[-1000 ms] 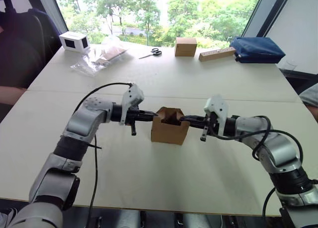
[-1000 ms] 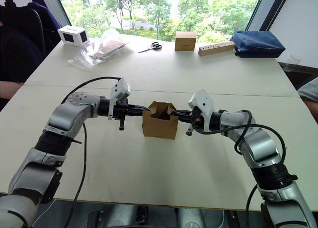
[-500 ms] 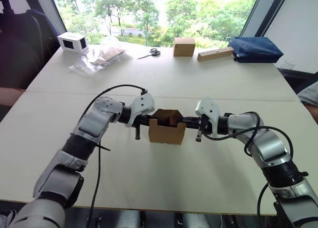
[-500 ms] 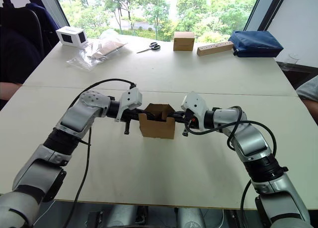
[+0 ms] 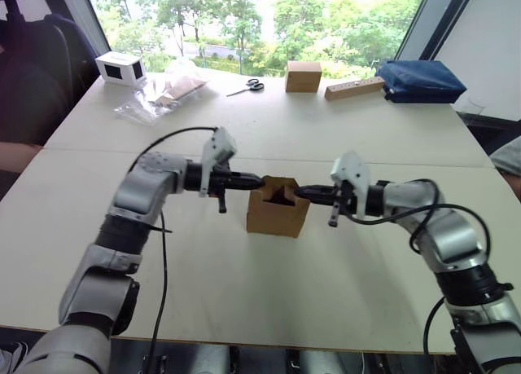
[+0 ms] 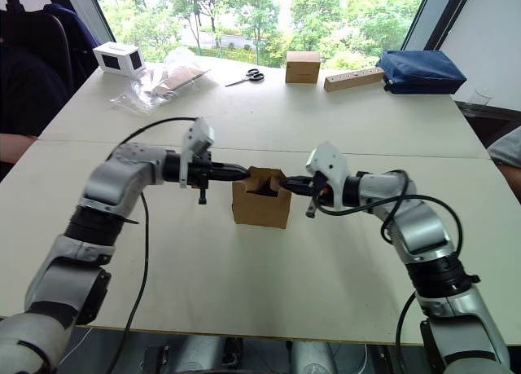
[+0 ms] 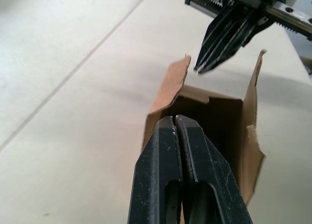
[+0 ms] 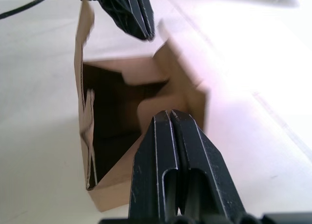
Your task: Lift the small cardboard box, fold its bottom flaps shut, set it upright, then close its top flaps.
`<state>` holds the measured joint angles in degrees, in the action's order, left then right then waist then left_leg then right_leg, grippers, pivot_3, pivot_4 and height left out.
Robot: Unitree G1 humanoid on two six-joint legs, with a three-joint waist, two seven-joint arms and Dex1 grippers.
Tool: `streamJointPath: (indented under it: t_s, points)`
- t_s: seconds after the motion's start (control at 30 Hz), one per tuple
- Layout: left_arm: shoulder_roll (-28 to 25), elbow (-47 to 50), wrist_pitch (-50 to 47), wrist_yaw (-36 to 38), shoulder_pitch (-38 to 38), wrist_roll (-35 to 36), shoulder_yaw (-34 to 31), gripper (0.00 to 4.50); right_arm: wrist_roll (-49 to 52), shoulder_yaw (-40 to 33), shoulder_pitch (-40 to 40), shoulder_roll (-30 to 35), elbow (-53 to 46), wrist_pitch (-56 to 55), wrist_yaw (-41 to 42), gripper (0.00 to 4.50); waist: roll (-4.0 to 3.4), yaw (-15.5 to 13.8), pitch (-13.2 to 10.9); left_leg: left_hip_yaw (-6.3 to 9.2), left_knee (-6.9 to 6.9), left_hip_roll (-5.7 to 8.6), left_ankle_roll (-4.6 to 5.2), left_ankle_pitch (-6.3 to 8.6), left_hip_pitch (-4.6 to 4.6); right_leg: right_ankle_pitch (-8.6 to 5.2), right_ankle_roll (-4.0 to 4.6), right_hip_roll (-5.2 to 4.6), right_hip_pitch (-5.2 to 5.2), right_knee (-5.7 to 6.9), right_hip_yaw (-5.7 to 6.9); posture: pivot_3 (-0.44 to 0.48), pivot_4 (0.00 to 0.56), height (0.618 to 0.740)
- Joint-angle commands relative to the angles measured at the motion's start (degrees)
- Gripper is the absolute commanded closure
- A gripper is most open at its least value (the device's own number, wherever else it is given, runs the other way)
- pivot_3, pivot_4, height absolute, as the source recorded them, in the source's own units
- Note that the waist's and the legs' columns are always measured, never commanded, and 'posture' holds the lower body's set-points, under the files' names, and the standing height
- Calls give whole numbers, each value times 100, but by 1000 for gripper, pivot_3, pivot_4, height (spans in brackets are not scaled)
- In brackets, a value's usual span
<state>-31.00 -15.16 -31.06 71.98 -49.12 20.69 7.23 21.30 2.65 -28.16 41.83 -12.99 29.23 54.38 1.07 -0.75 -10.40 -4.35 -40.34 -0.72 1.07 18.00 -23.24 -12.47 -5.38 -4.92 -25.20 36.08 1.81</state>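
cardboard box (image 5: 277,213) open between two closed claws.

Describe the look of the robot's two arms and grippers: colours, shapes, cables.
Both arms are silver-grey rounded metal segments joined by black joints, with thin black cables looping outside them. Each wrist carries a white angular camera housing. The left gripper and right gripper each end in two long, tapering black fingers with a matte, slightly scuffed surface.

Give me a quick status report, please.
Left gripper and right gripper shut, empty, at box rim. Box upright on table, top flaps open. Nothing in the way.
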Motion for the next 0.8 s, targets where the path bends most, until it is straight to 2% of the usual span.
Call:
streamJointPath:
  t_s: [0.03, 0.17, 0.27, 0.37, 0.47, 0.63, 0.8]
  points:
    - [-104, -481, 217, 251, -454, -4, -134, 4437, 109, -381, -71, 276, -479, 63, -2, 4500, 0, -2, 0, -1, 0, 3, 2, 1, 0, 0, 0, 0, 1, 0, 0, 0, 150, 740]
    - [-87, -2286, 1150, 712, -1234, -658, 268, 4437, 657, -674, 27, 612, -1518, 750, -7, 4500, 0, 1, -1, -4, 0, 7, 4, 2, -3, 0, 0, 1, -1, 0, 3, 0, 150, 740]
    - [39, -3457, 1308, 1829, -1565, -717, 445, 4437, 1330, -554, 196, 652, -2490, 1533, -157, 4500, 0, 20, 0, -7, 2, 8, 4, 2, -4, -1, 1, 8, -1, -4, 8, 0, 150, 740]
    - [408, -4540, 1853, 1667, -1891, -1134, 483, 4437, 1574, -314, 273, 501, -3180, 1940, -594, 4500, 3, 7, -2, -7, 1, 2, 5, 3, -5, -1, 1, 12, -2, -5, 10, 0, 150, 740]
    - [702, -5230, 2134, 1469, -2093, -1395, 447, 4437, 1424, 83, 197, 409, -3396, 2069, -878, 4500, 6, 6, -2, -2, -2, 1, 5, 3, -8, 0, 2, 9, -3, -3, 9, 0, 150, 740]
    - [1029, -5710, 2398, 1188, -2181, -1679, 336, 4437, 757, 873, -31, 313, -3088, 1850, -1108, 4500, 6, 9, -2, 3, -4, 4, 12, 7, -12, 0, 2, 4, -7, -4, 8, 0, 150, 740]
    - [1206, -5858, 2436, 933, -2197, -1746, 107, 4437, 269, 1299, -245, 160, -2713, 1616, -1182, 4500, 6, 12, -2, 3, -4, 5, 12, 7, -14, 1, 1, 0, -11, -2, 8, 0, 150, 740]
